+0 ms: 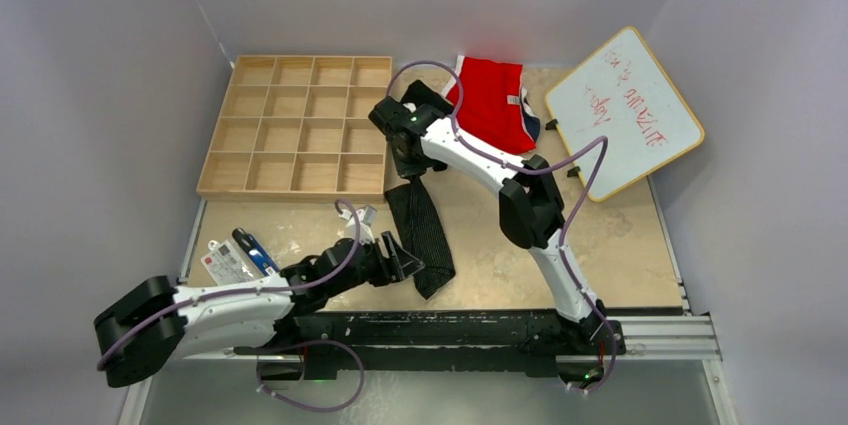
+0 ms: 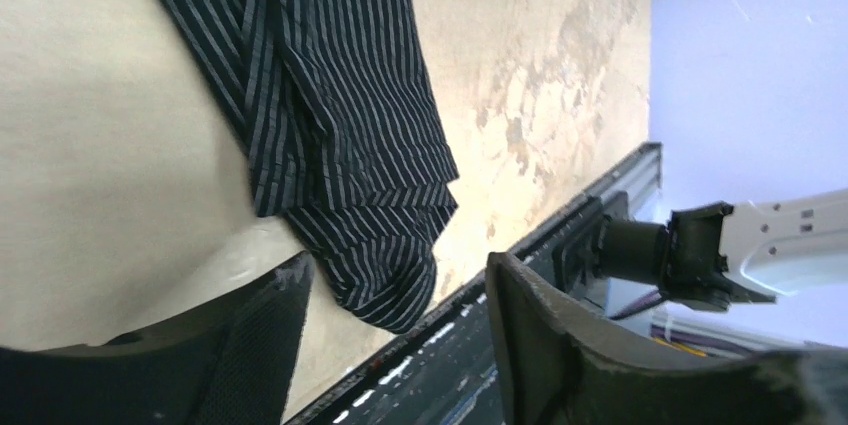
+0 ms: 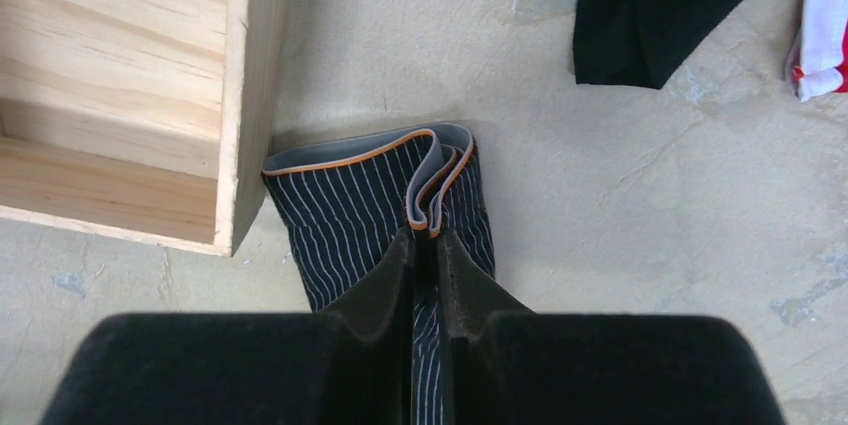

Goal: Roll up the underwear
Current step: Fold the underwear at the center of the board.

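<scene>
Black striped underwear (image 1: 420, 230) lies folded in a long strip on the bench (image 1: 620, 245), its far end against the corner of the wooden tray (image 1: 296, 191). Right pincer (image 3: 428, 240) is clamped on the waistband fold. Left pincer (image 2: 400, 280) stands apart, with one finger on each side of the near tip.

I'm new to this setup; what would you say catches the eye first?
A folded strip of black striped underwear lies mid-table, the right gripper pinching its waistband end beside the wooden grid tray, the left gripper open at its near end. Red briefs lie at the back.
</scene>
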`<move>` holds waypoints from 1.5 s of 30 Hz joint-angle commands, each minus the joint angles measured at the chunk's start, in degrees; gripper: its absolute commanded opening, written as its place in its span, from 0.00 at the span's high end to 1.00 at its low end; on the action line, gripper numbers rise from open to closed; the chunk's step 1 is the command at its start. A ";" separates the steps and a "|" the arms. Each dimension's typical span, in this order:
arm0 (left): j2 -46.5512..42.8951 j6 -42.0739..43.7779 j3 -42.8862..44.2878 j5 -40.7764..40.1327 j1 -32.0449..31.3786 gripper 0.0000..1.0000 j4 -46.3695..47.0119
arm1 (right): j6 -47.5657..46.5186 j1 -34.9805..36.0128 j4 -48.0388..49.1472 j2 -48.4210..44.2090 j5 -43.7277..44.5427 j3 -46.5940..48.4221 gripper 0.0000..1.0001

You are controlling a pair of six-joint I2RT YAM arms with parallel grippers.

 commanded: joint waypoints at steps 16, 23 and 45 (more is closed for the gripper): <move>-8.59 14.73 11.31 -1.87 19.20 0.29 -28.13 | -5.01 0.63 8.19 -0.26 -9.68 -3.11 0.93; 0.46 16.66 13.39 10.55 29.86 0.34 -19.28 | -6.31 0.56 9.15 0.03 -11.49 -4.75 0.92; 1.53 17.40 14.60 12.50 31.92 0.37 -19.54 | -5.72 -2.84 16.05 -3.84 -23.33 -11.30 0.61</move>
